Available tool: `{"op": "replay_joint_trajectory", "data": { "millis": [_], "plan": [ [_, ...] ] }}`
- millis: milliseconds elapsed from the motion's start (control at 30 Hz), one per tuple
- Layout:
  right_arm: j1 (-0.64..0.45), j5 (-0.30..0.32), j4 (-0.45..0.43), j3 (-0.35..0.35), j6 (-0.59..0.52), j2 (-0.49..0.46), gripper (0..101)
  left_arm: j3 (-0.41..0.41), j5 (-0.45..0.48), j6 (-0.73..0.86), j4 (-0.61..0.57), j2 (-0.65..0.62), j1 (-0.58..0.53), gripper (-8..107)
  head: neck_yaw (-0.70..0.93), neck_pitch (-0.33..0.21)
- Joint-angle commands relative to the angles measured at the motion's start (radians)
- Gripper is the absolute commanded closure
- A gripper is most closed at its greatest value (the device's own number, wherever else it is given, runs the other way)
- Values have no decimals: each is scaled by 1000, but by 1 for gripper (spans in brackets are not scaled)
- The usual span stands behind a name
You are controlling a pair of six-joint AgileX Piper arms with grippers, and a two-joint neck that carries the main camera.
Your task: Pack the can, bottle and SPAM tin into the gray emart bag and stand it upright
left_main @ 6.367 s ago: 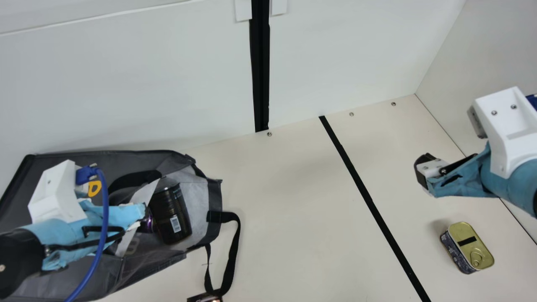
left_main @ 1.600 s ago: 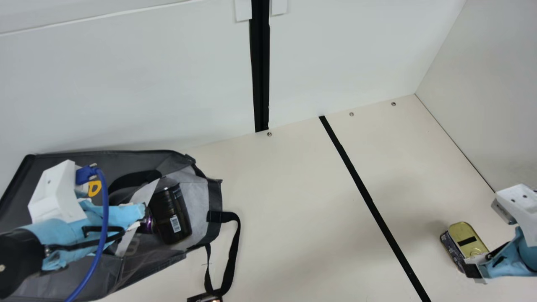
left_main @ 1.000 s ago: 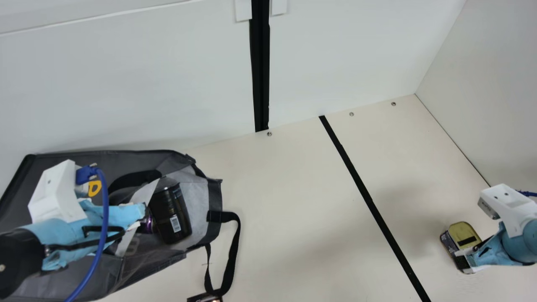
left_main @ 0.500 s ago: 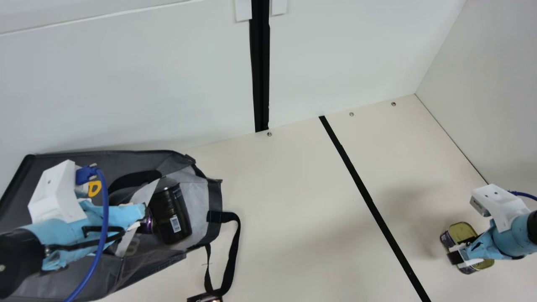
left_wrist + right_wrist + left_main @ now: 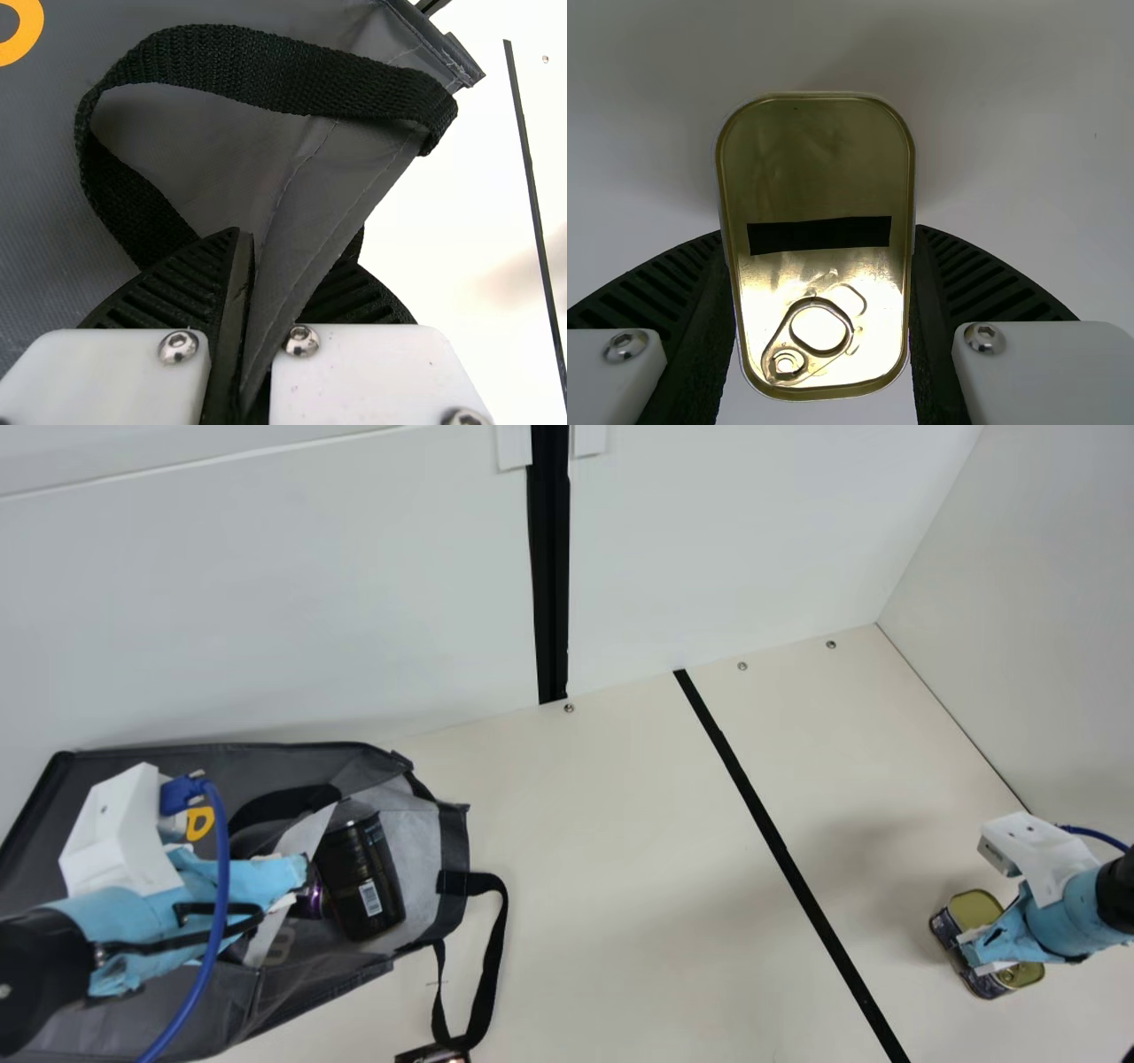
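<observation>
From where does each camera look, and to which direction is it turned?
Main view: on the neck, between the arms, slanting down at the table and back wall; the left arm and right arm show.
Left wrist view: on the left wrist, facing the gray bag; the left hand shows at the bottom.
Right wrist view: on the right wrist, facing down to the tin, with the right hand around it.
Shared: main and left wrist views, the bag; main and right wrist views, the tin.

A black strip point(image 5: 773, 835) — straight, slanting — crosses the cream table point(image 5: 611, 868).
</observation>
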Motion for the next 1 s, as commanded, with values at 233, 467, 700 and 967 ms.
{"op": "replay_joint_trajectory", "data": {
  "millis": [233,467,700,967],
  "plan": [
    [11,47,53,-43,-65,-14,101,0,0,0,0,0,0,107,-1,-23],
    [26,73,84,-49,-117,-44,101,0,0,0,0,0,0,107,-1,-23],
    [54,102,103,-32,-144,-100,101,0,0,0,0,0,0,107,-1,-23],
    [110,134,116,-6,-140,-177,101,0,0,0,0,0,0,107,-1,-23]
  ]
}}
